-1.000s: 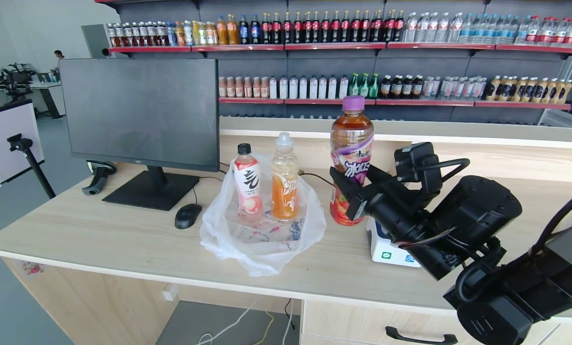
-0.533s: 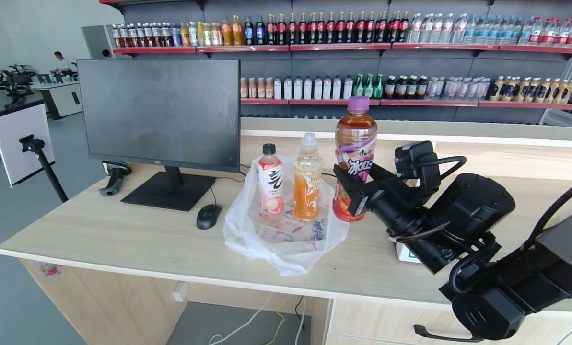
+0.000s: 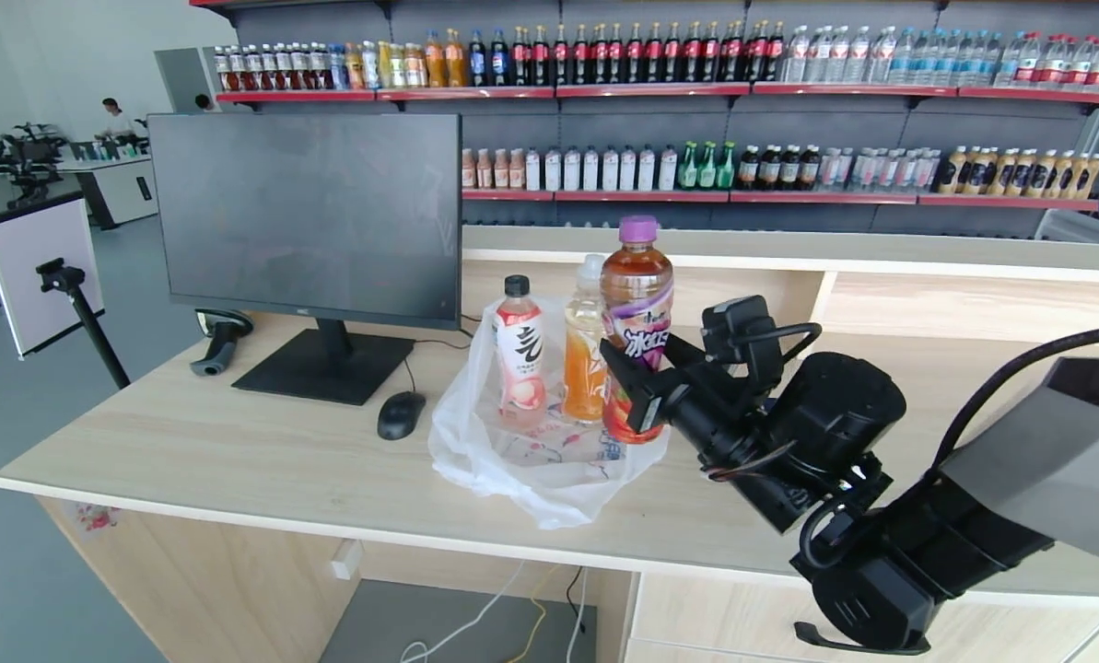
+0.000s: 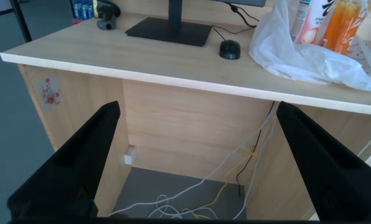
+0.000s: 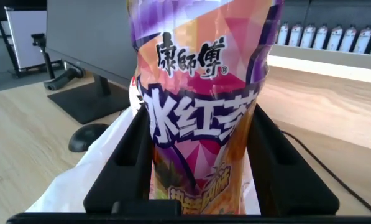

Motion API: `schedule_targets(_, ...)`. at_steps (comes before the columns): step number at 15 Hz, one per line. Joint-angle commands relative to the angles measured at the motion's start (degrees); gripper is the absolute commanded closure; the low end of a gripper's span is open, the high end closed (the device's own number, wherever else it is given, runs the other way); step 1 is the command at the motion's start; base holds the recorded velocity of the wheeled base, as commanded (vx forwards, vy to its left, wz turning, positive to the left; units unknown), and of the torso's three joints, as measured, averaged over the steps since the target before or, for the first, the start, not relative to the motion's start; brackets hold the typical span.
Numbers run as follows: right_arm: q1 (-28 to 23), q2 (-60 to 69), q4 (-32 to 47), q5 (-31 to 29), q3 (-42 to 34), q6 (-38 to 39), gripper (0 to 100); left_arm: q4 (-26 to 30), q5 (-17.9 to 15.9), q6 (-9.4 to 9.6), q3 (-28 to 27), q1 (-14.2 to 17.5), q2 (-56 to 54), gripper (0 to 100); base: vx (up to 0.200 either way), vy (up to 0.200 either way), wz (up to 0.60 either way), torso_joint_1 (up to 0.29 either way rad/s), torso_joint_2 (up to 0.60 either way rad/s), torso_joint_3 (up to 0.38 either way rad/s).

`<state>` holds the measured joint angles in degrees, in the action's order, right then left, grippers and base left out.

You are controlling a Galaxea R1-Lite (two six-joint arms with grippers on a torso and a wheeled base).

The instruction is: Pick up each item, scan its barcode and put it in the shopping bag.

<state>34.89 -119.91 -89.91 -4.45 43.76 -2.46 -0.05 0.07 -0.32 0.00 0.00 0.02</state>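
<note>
Pinching tea bottle (image 3: 637,304); right end effector (image 3: 632,391) moved it leftward to shopping bag (image 3: 503,460)

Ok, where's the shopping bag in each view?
Head view: shopping bag on the counter, beside the mouse.
Left wrist view: on the counter, beside the mouse; bag.
Right wrist view: bag between the held bottle and the mouse.
Shared landmark: the mouse.

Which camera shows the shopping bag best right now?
Head view: the whole shopping bag lies open on the counter, a pink bottle and an orange bottle standing in it. The left wrist view catches the bag's crumpled near side at a shallow angle. The right wrist view shows a white corner beside the held bottle.
</note>
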Motion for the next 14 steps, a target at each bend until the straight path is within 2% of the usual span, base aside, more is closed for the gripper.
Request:
schedule_targets(1,0.79,-3.58,-0.09,-0.12,1.76,0.79,100,-0.04,0.01,-0.03,0.0,0.09,0.06,0,0.0,0.0,0.0,0.0,0.0,0.0)
schedule_targets(5,0.44,-5.43,-0.09,-0.12,2.64,4.13,100,0.05,0.01,-0.03,0.0,0.0,-0.02,0,0.0,0.0,0.0,0.0,0.0,0.0)
schedule_targets(14,0.53,-14.48,-0.09,-0.21,10.9,7.38,100,-0.04,0.01,-0.03,0.0,0.0,-0.02,0,0.0,0.0,0.0,0.0,0.0,0.0)
